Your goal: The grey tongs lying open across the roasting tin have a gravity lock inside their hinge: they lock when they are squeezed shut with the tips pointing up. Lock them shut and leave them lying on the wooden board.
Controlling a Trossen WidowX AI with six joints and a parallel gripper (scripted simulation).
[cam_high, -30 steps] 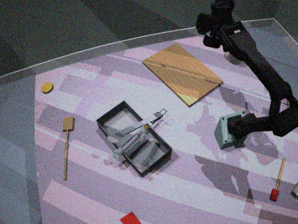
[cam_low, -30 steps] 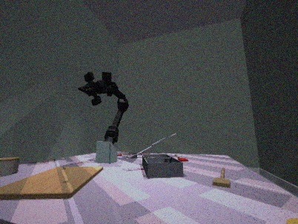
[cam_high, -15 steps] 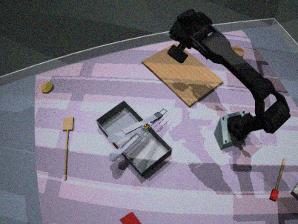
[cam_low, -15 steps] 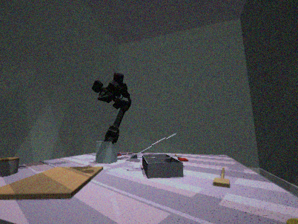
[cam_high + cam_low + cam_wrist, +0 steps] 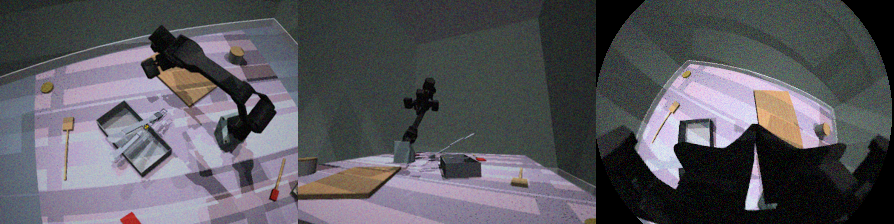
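The grey tongs (image 5: 142, 123) (image 5: 457, 141) lie open across the roasting tin (image 5: 157, 163) (image 5: 462, 171) (image 5: 712, 131). Their two arms are spread apart, with one end raised in the exterior view. A small yellow spot shows near the tin's rim. The wooden board (image 5: 193, 89) (image 5: 353, 182) (image 5: 778, 110) lies flat behind the tin, with no tongs seen on it. My gripper (image 5: 159, 59) (image 5: 421, 107) (image 5: 754, 127) is shut and empty, high in the air and well away from the tongs. The arm hides part of the board in the top view.
A round wooden-topped pot (image 5: 236, 56) (image 5: 307, 166) (image 5: 823, 131) stands beyond the board. A wooden spatula (image 5: 68, 123) (image 5: 520, 182) (image 5: 674, 106) and a yellow disc (image 5: 47, 87) (image 5: 686, 74) lie left of the tin. A red-ended tool (image 5: 274, 194) lies at the right.
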